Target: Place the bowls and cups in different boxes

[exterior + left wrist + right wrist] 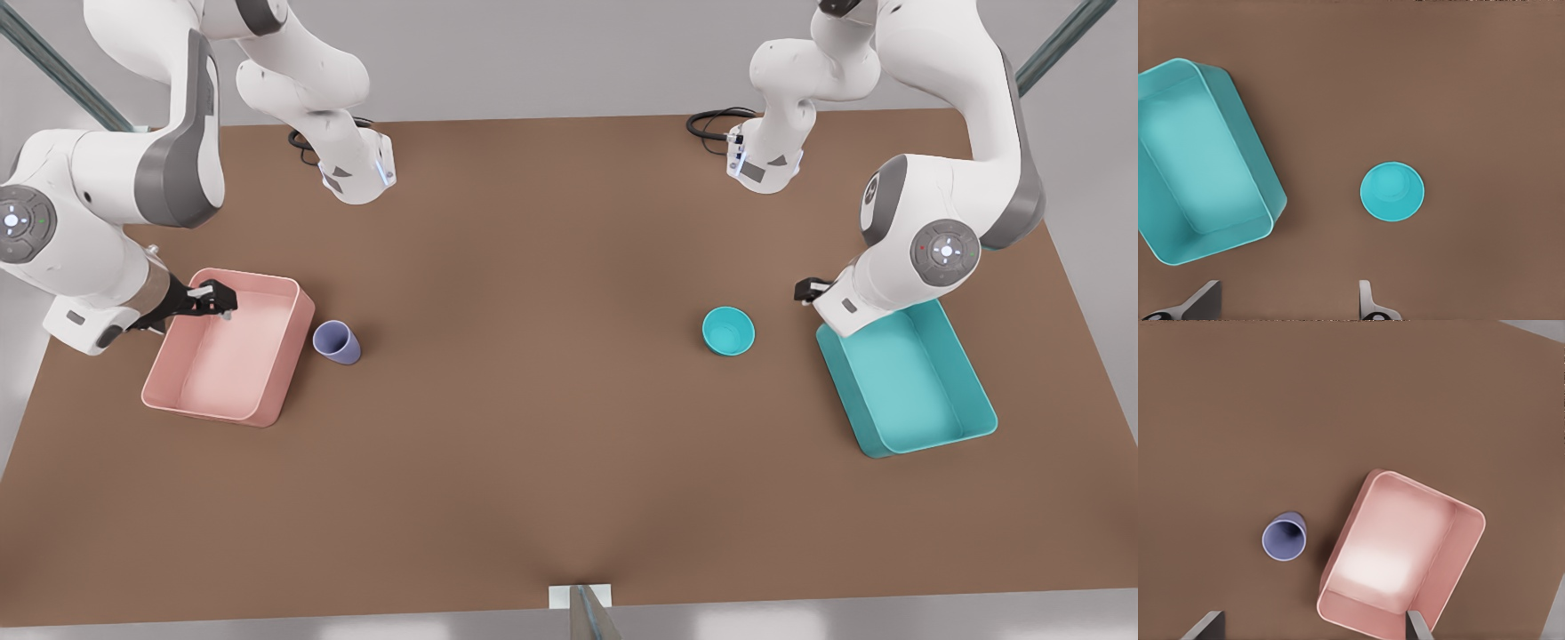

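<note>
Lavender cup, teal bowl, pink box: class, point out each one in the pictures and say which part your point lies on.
lavender cup (336, 341), front view, on its open mouth.
teal bowl (1391, 191), left wrist view, on its inner bottom.
pink box (1469, 543), right wrist view, on the inside of a long side wall.

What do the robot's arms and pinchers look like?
Both arms are chunky, rounded and glossy white, with dark grey bands at the joints and round grey caps bearing small lights. Black cables curl at their bases. The left gripper and right gripper are black with pale grey fingers, open.
</note>
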You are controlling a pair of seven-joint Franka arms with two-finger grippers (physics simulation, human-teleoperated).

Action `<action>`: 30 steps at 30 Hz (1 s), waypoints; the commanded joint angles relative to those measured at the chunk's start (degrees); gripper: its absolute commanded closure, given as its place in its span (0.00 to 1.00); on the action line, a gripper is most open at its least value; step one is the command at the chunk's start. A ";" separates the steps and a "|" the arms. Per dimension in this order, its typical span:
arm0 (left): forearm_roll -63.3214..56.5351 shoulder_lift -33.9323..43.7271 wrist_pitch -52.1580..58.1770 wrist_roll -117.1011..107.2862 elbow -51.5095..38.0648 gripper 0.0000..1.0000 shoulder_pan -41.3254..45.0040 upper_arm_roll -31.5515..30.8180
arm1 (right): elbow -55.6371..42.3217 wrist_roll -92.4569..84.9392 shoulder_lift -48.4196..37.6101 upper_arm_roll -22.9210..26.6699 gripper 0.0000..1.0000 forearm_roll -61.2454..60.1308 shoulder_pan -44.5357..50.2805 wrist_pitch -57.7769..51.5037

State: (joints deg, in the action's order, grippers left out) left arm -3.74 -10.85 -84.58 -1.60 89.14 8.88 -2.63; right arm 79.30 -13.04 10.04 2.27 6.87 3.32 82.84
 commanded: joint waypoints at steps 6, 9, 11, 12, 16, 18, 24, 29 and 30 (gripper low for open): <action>13.49 -7.43 -37.23 -0.08 20.89 0.00 0.00 0.69 | 8.23 4.86 7.10 0.02 0.00 -3.43 4.76 6.89; 17.89 -8.05 -44.26 9.68 28.71 0.00 0.79 2.71 | 16.14 4.86 6.66 0.20 0.00 -5.55 3.01 16.82; 18.07 -9.54 -46.11 12.49 29.95 0.00 0.97 2.71 | 19.57 4.86 6.05 0.20 0.00 -5.90 2.56 19.81; 18.77 -9.72 -46.20 15.13 31.35 0.00 0.97 2.71 | 21.41 4.86 5.43 0.20 0.00 -5.90 2.56 21.57; 18.95 -11.56 -48.05 16.46 32.14 0.00 0.97 2.71 | 29.14 4.86 3.06 0.20 0.00 -5.90 2.48 30.17; 18.95 -12.18 -47.52 17.51 33.11 0.00 0.97 2.71 | 32.14 5.04 2.27 0.20 0.00 -5.99 2.56 33.35; 22.90 -13.50 -47.96 17.60 33.46 0.43 1.06 2.71 | 41.89 10.31 -0.54 0.11 0.00 -7.39 3.27 43.28; 25.54 -13.23 -47.43 17.33 33.20 0.79 1.06 2.80 | 47.08 10.84 -0.54 0.02 0.00 -7.39 4.15 51.19; 25.45 -12.36 -46.30 17.33 32.85 0.79 1.06 3.15 | 47.87 10.84 -0.54 0.02 0.00 -7.31 4.15 52.07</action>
State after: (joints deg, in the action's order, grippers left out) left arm 20.45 -23.41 -131.14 10.07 121.88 9.99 0.59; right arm 126.65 -6.48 9.48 2.32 -0.33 7.49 127.09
